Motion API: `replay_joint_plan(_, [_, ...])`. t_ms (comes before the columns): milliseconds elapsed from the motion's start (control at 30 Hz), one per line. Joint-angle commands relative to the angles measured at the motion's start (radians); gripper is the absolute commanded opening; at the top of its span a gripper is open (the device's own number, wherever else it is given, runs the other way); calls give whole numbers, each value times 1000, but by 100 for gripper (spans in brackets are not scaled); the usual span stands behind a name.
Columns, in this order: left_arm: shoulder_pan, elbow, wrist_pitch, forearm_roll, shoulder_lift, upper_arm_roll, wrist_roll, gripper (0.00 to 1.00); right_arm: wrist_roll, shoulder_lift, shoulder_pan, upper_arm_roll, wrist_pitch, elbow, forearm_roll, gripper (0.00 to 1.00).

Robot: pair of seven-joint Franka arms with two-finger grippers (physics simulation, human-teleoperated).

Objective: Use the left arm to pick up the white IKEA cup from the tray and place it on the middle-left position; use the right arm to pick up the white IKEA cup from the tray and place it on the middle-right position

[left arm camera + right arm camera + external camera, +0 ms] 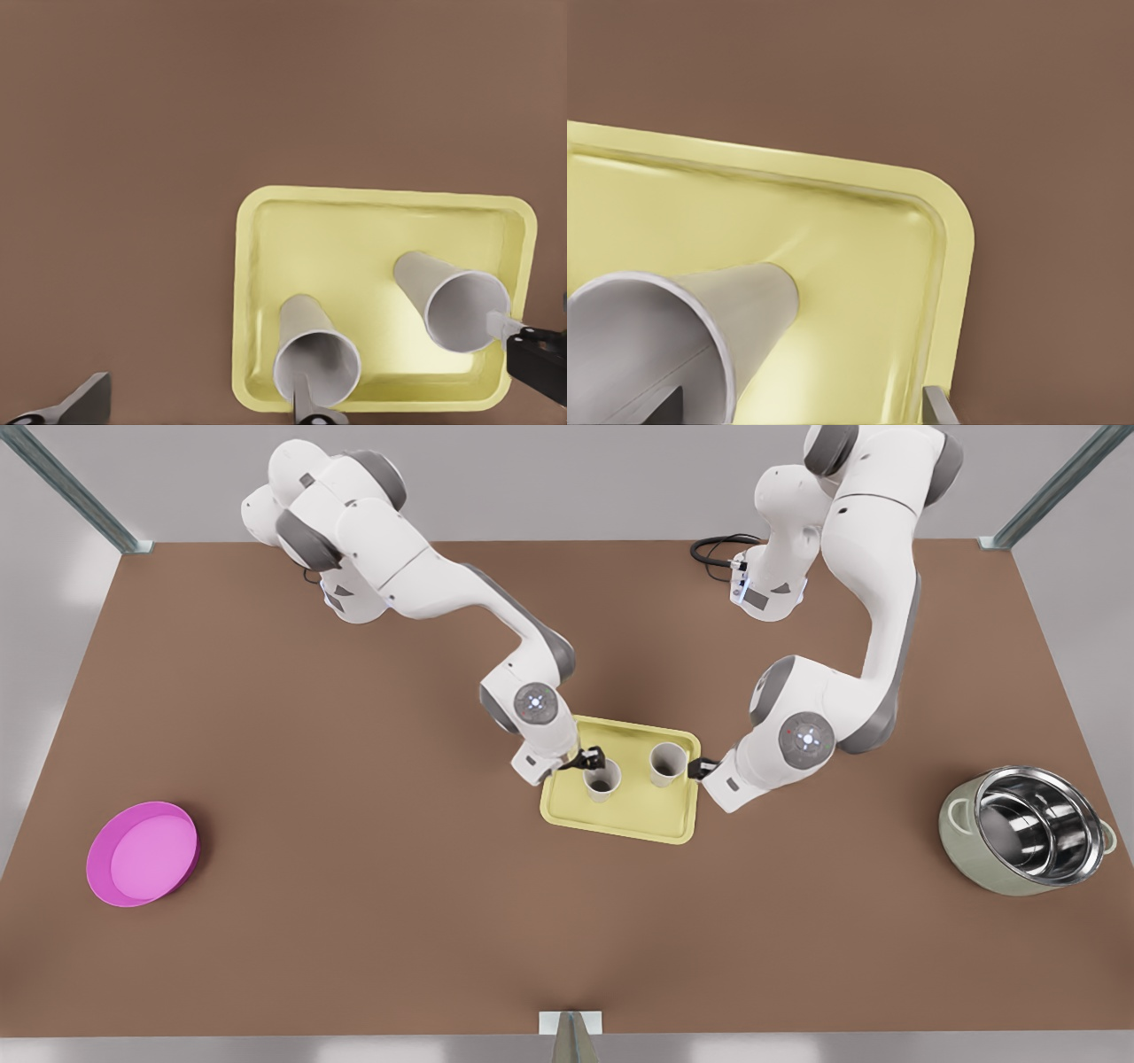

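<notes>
The brown table point(354, 921) carries the pale-yellow tray point(651, 825) at its middle, a magenta dish point(142, 854) far toward the front view's left and a steel pot point(1028, 831) far toward the front view's right. Both white arms bend down to the tray, one from each side. Two white cups stand upright on the tray, near each other but apart. At the cup nearer the front view's left point(602, 779) sits the left gripper point(592, 760). In the left wrist view one finger point(310, 403) goes over the rim into this cup point(316, 354) and the other finger point(84, 403) stands well out to the side, so the jaws are apart and not yet closed on the wall. At the other cup point(666, 762) is the right gripper point(700, 767). The right wrist view shows one finger point(656, 412) inside the mouth of its cup point(673, 336) and the other point(939, 407) outside by the tray rim point(957, 266), so this one is apart as well. I judge the step in hand to be the grasp of both cups, with neither lifted. The next move calls for closing each pair of fingers on the cup wall, then lifting straight up to clear the low rim, then carrying each cup outward to the bare table on its own side of the tray.
</notes>
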Motion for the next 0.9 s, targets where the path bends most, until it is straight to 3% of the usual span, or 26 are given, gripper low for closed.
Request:
replay_joint_plan(0, [-19,-8,62,2,-3,-1,-245,100,65,11,2,3,9,8,0,100])
replay_joint_plan(133, [-42,-154,154,0,-52,-1,-266,100,55,29,1,4,9,10,0,96])
replay_joint_plan(167, [-41,-258,256,0,-92,-1,-266,100,54,42,7,4,9,16,-1,89])
replay_joint_plan(200, [-39,-272,260,0,-100,0,-266,100,58,57,8,4,9,33,0,68])
replay_joint_plan(233, [-38,-303,255,0,-133,0,-266,100,63,63,7,11,9,41,0,58])
replay_joint_plan(267, [-38,-343,267,5,-152,0,-265,100,68,63,10,12,7,42,0,55])
replay_joint_plan(300, [-39,-346,273,6,-146,0,-266,100,66,63,10,12,7,45,-1,37])
replay_joint_plan(433, [-41,-344,339,6,-80,0,-266,100,62,62,-15,9,7,64,2,14])
replay_joint_plan(533, [-44,-370,359,6,-61,-1,-274,100,55,55,-51,14,7,65,2,6])
replay_joint_plan(600, [-55,-383,371,6,-60,-1,-274,100,31,22,-180,106,3,68,-3,6])
replay_joint_plan(667, [-55,-387,401,6,-34,-1,-274,100,-73,-35,-258,112,-29,64,-3,6])
replay_joint_plan(867, [-55,-390,431,8,34,0,-274,100,-903,-92,-596,109,-249,57,-9,7])
